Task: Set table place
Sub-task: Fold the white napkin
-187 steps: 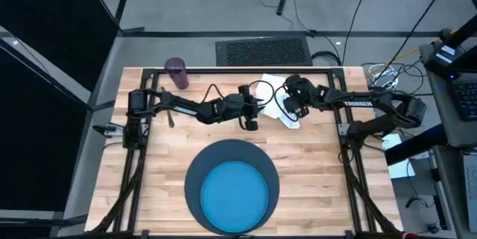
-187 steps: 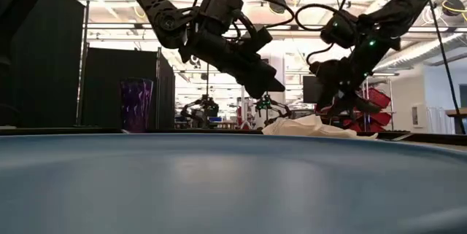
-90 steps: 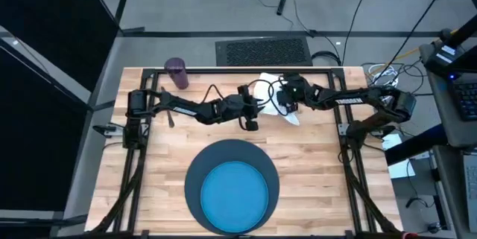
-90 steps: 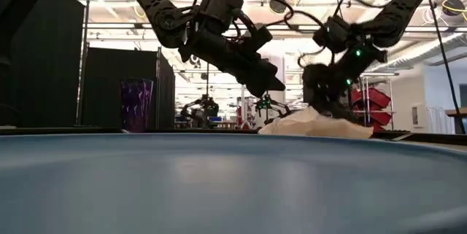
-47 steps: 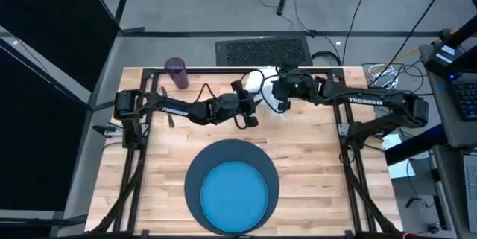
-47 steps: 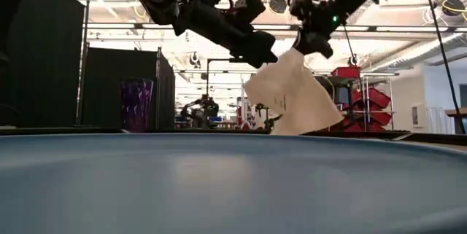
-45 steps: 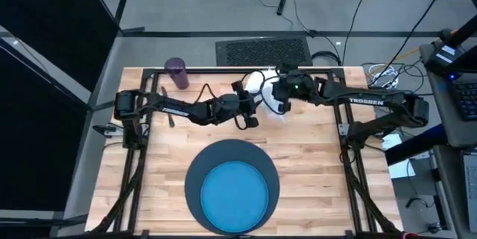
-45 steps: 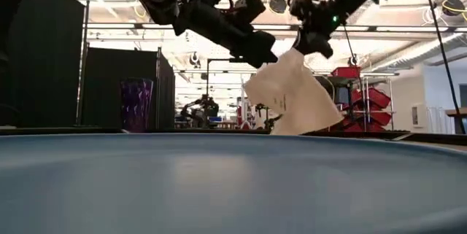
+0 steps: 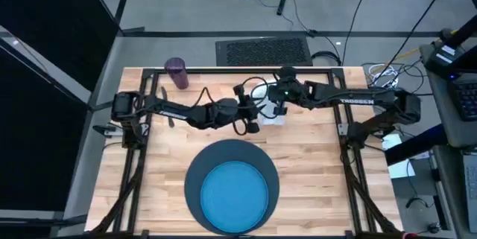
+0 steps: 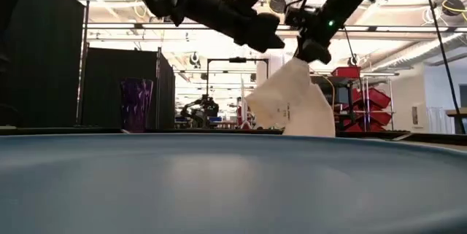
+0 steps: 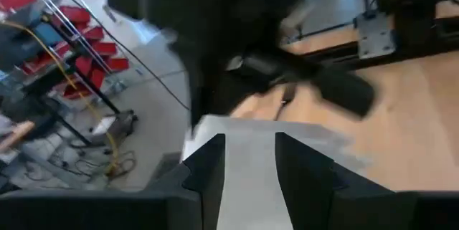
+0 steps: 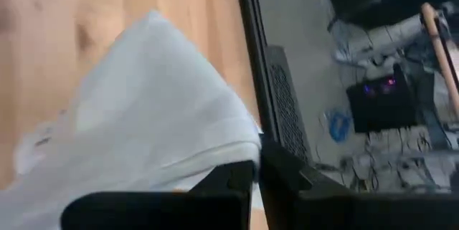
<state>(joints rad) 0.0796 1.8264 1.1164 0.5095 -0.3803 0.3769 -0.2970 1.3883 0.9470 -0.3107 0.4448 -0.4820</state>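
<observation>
Both grippers meet over the far middle of the pale plank table (image 9: 313,157), the right gripper (image 10: 312,50) pinching a limp, creased white napkin (image 10: 292,103) aloft, the left gripper (image 11: 249,160) parted narrowly beside it, the smooth blue plate (image 9: 234,193) on its round slate mat (image 9: 195,173).

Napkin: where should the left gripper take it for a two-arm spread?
Probably the free lower corner of the napkin, approached from the side. It hangs by its top from the right gripper, and its lower edges reach down to the table. The left gripper is open beside it.
</observation>
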